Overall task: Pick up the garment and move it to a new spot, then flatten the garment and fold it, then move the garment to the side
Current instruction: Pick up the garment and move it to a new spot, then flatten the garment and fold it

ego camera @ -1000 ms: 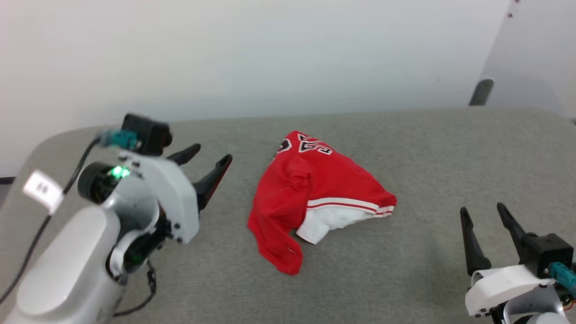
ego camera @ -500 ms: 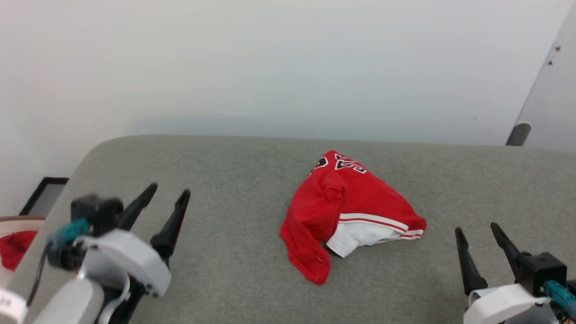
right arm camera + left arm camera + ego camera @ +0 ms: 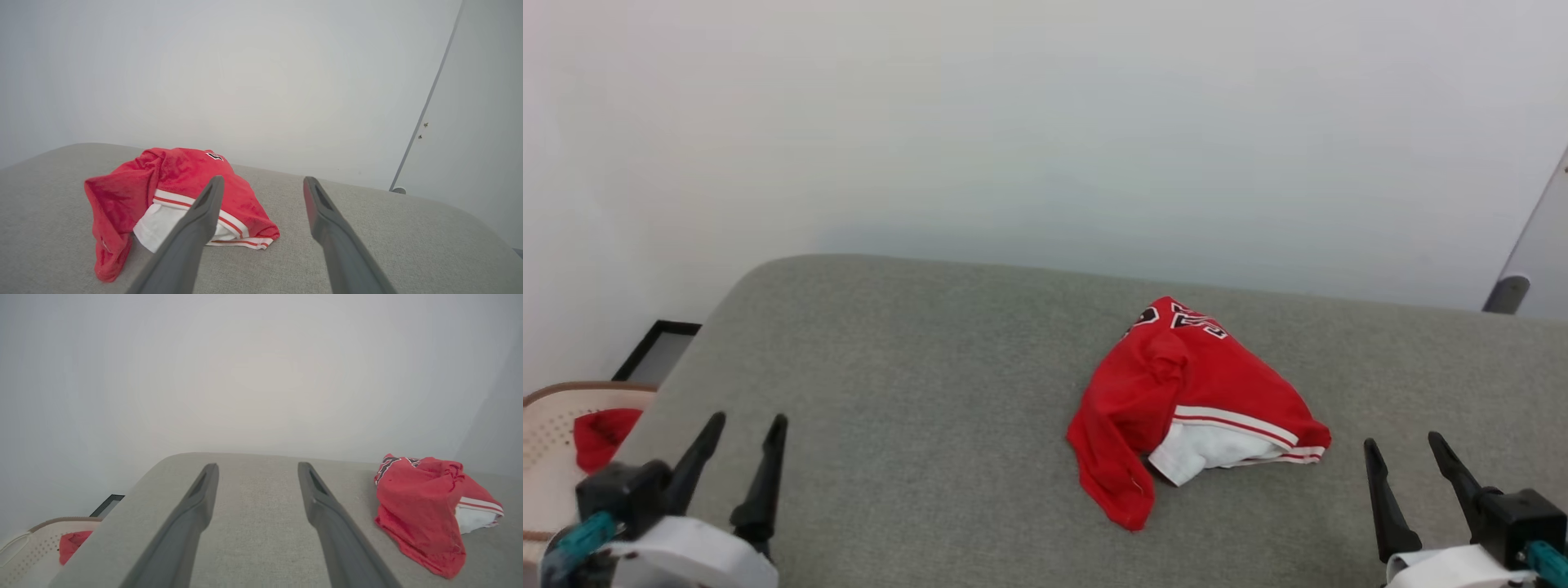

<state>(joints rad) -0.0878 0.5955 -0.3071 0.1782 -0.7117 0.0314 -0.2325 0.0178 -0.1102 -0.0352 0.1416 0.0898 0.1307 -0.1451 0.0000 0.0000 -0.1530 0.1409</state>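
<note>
Your left tool sits at the lower left of the head view, its two dark fingers spread wide with nothing between them. In its wrist view, bare grey fabric lies under the gap. Your right tool sits at the lower right, just as wide and just as empty. In the head view it is clear of the cloth, though in its own wrist view one finger crosses in front of the striped trim.

The garment lies in a crumpled heap on the grey fabric-covered worktop. It is right of centre, near your right tool and well apart from your left. The red body is bunched up. A white sleeve edged with red-and-white stripes pokes out on the near right side. Part of the black, white-outlined lettering shows at the far edge.

Past the worktop's left end, lower down, a pale perforated basket holds a red cloth. A plain white wall stands behind the worktop.
</note>
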